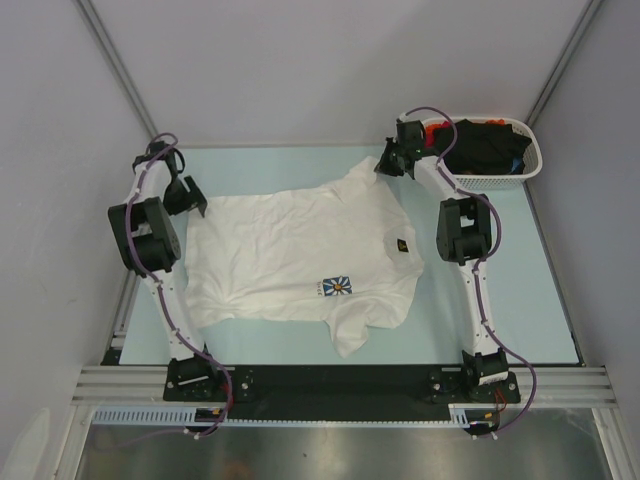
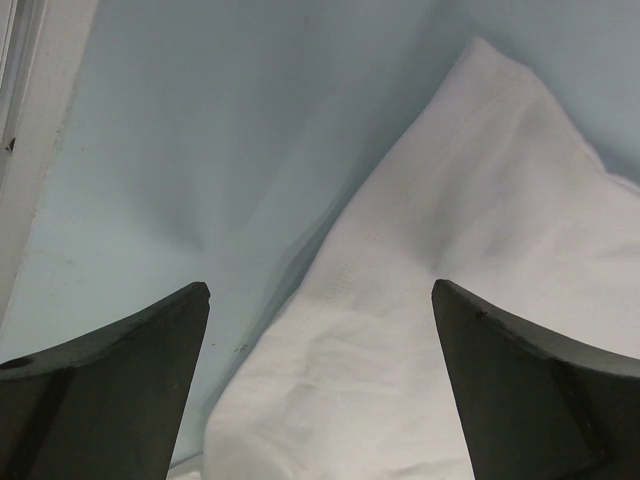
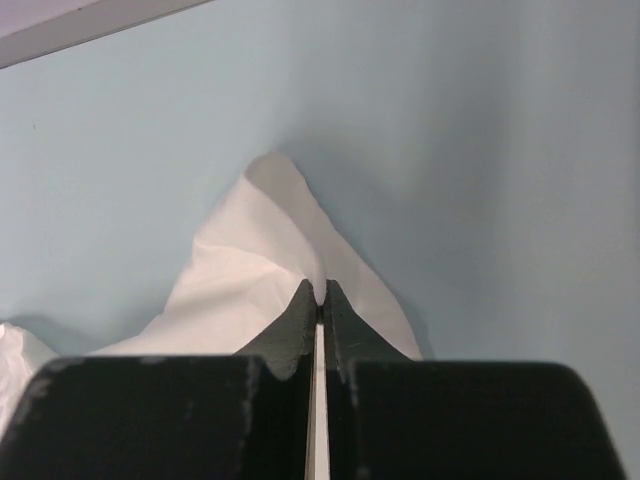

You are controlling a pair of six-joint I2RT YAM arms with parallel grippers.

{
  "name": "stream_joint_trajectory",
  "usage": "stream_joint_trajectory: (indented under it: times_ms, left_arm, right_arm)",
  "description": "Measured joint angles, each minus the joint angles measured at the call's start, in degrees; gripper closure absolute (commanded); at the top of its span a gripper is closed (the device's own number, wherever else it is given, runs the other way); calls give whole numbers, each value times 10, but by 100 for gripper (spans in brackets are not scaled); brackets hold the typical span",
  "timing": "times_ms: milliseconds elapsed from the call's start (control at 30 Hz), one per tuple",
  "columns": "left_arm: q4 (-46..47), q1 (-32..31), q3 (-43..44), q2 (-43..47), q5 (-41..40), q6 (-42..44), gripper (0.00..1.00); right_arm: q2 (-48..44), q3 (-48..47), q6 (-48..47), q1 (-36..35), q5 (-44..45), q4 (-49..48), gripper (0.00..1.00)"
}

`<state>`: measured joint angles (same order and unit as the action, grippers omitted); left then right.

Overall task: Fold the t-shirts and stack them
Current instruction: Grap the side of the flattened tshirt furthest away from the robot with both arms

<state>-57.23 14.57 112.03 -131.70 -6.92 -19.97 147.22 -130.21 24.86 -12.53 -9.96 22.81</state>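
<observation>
Lying spread on the pale blue table (image 1: pixel 500 310) between the two arms, the white t-shirt (image 1: pixel 290 250) is seen with one sleeve (image 1: pixel 350 335) pointed toward the near edge. A blue-square daisy print (image 1: pixel 338 286) is shown on the shirt's near half. A tiny dark badge (image 1: pixel 401 243) is set farther back and to the right.

At the shirt's far left corner the left gripper (image 1: pixel 188 195) is held low, just beside the cloth's edge. In the left wrist view its fingers (image 2: pixel 110 385) are spread wide. A white corner of the shirt is framed between and beneath them, running under the right-hand finger. Whether the cloth is touched there cannot be told.

Farther back, at the shirt's far right corner, the right gripper (image 1: pixel 388 160) is placed over the other sleeve. In the right wrist view its fingers (image 3: pixel 300 330) are pressed together on a fold of white cloth, which is drawn up into a small peak at the tips.

Just behind that gripper, in the far right corner of the table, a white perforated basket (image 1: pixel 525 172) is set. It is filled with black cloth (image 1: pixel 485 145), and a bit of red cloth (image 1: pixel 437 130) is seen at its left end.
</observation>
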Motion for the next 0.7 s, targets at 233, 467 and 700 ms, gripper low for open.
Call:
stream_joint_trajectory:
  times_ms: [233,467,700]
  left_arm:
    - [40,2,14,1,37,-12,0]
    - [62,6,115,-68,94,-41,20]
    - [59,14,139,-93,124,-58,100]
  right_arm:
    - [-5,12,-5,-1,0,0,100]
    - [-23,24,-15,-2,0,9,100]
    - [-34,24,-20,-3,0,11,100]
